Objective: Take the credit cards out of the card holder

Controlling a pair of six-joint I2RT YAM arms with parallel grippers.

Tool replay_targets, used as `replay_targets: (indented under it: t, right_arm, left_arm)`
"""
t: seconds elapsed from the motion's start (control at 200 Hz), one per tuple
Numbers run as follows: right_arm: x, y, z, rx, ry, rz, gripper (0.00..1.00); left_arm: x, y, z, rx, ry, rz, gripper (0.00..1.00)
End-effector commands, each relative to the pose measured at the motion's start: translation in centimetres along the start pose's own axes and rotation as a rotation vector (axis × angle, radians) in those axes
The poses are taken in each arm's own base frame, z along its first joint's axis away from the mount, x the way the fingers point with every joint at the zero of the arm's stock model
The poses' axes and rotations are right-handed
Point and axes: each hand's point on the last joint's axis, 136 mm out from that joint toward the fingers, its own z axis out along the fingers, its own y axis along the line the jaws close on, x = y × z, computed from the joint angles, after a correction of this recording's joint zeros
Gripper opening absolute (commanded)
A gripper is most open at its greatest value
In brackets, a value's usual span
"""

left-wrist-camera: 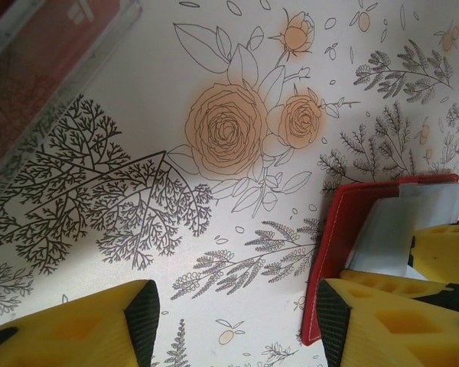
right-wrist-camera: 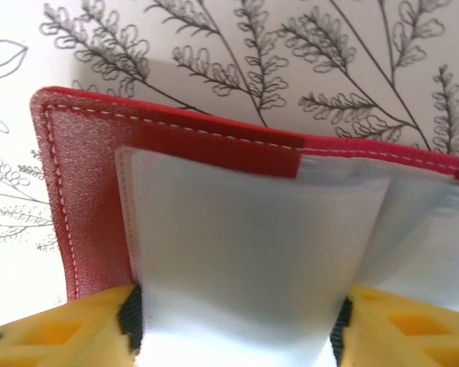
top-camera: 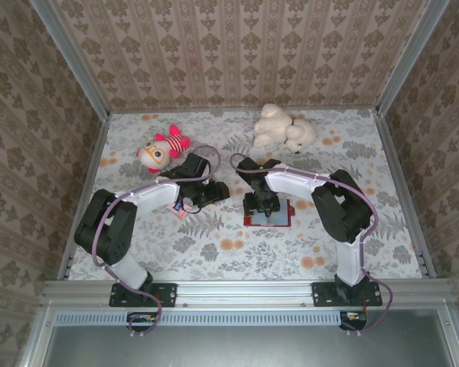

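Right claw (right-wrist-camera: 237,325) closing on card holder (right-wrist-camera: 84,183)

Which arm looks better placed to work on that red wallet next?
The right, probably. The right gripper has the pale pocket of the card holder between its fingers, touching both sides. The left gripper is open over bare tablecloth beside the holder, holding nothing.

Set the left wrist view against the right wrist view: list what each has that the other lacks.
Left wrist, not right: the clear box, orange roses printed on the tablecloth, and the open left gripper. Right wrist, not left: the red strip across the pocket's top. Both: the red card holder, its pale pocket, the right gripper's fingers at the pocket, the leafy print.
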Motion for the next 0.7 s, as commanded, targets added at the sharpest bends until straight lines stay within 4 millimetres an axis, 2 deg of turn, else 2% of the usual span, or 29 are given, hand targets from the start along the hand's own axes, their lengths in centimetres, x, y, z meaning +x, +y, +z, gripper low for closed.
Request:
replay_targets:
  t: [0.0, 0.165, 0.255, 0.375, 0.43, 0.5, 0.57, 0.695]
  right_arm:
    - [1.4, -1.2, 1.2, -0.005, 0.064, 0.023, 0.53]
    - [1.0, -0.4, 0.9, -0.131, 0.058, 0.038, 0.34]
    - [0.9, -0.6, 0.9, -0.145, 0.056, 0.044, 0.30]
    - [0.6, -0.4, 0.3, -0.160, 0.040, 0.040, 0.29]
    - [0.3, -0.3, -0.3, -0.169, 0.025, 0.038, 0.33]
    - [-0.2, 0.2, -1.7, -0.191, -0.015, 0.031, 0.43]
    - [-1.1, 0.6, -3.7, -0.224, -0.079, 0.033, 0.56]
    - [-2.4, 1.1, -7.5, -0.271, -0.192, 0.035, 0.72]
  left_arm:
    - [0.1, 0.2, 0.0, -0.010, 0.017, -0.010, 0.60]
    - [0.1, 0.1, -0.1, -0.008, 0.017, -0.009, 0.60]
    - [0.1, 0.1, -0.1, -0.007, 0.017, -0.005, 0.61]
    - [-0.1, -0.1, -0.5, -0.009, 0.009, -0.002, 0.61]
    - [-0.4, -0.1, -0.9, -0.014, -0.003, 0.007, 0.61]
    - [-0.9, -0.1, -1.8, -0.041, -0.028, 0.026, 0.63]
    - [-1.4, 0.2, -2.9, -0.084, -0.060, 0.050, 0.65]
    - [-2.6, 0.6, -5.5, -0.168, -0.127, 0.097, 0.70]
